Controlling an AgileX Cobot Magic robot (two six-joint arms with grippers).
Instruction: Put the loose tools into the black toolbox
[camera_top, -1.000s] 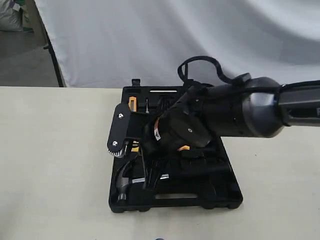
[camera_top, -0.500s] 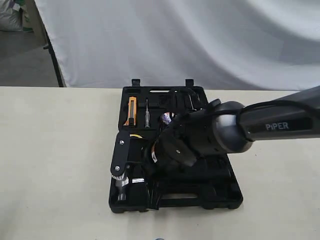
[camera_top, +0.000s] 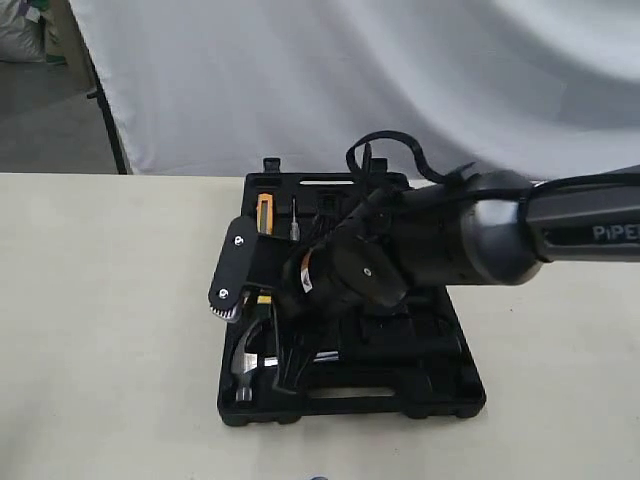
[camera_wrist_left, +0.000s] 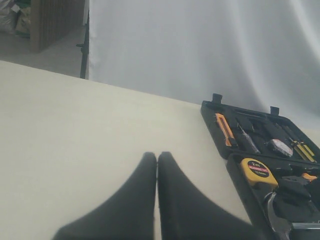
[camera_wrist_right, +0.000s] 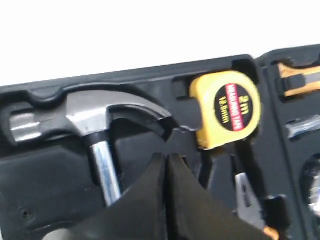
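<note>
The black toolbox (camera_top: 440, 395) is laid open and flat in the middle of the table (camera_top: 100, 300), in front of the white cloth backdrop (camera_top: 400, 80). Both moulded halves are thus turned upward and every recess can be reached from above. The right gripper (camera_wrist_right: 166, 159) is held low over the near half, its two dark, tapered fingers pressed together with nothing between them. It is poised over the hollow between the hammer (camera_wrist_right: 90, 115) and the tape measure (camera_wrist_right: 230, 107), and appears to touch neither. The left gripper (camera_wrist_left: 157, 157) is likewise closed and empty. It is held over bare table apart from the case, presumably so that the working arm is not obstructed.

The hammer is seated in a recess cut to its outline. A polished steel claw head and a bright round shank are shown, and the grip end is hidden behind the gripper. The tape measure is a rounded yellow plastic block with a black and red circular label, tucked snugly into its pocket. In the far half, an orange utility knife (camera_wrist_left: 224, 129) and a slim screwdriver (camera_wrist_left: 247, 140) are lodged in narrow slots. The case itself is made of matte black plastic with softened edges. No loose tool is made out on the visible table, so the task is judged nearly done.
</note>
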